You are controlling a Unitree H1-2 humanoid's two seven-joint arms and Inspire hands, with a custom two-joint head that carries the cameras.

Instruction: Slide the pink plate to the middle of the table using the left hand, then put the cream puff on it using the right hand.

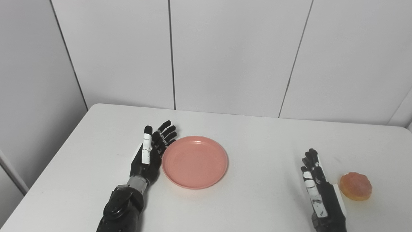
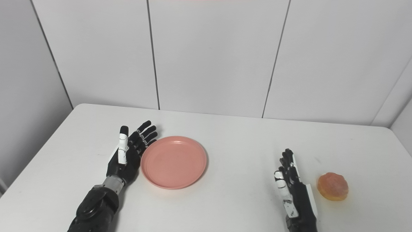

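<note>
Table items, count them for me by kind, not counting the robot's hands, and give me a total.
Pink plate: 1
Cream puff: 1
Total: 2

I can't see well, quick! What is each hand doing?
Left hand: open, empty, beside the round pink plastic plate.
Right hand: open, empty, beside the orange cream puff.

No readable text or labels appear anywhere, seemingly.
</note>
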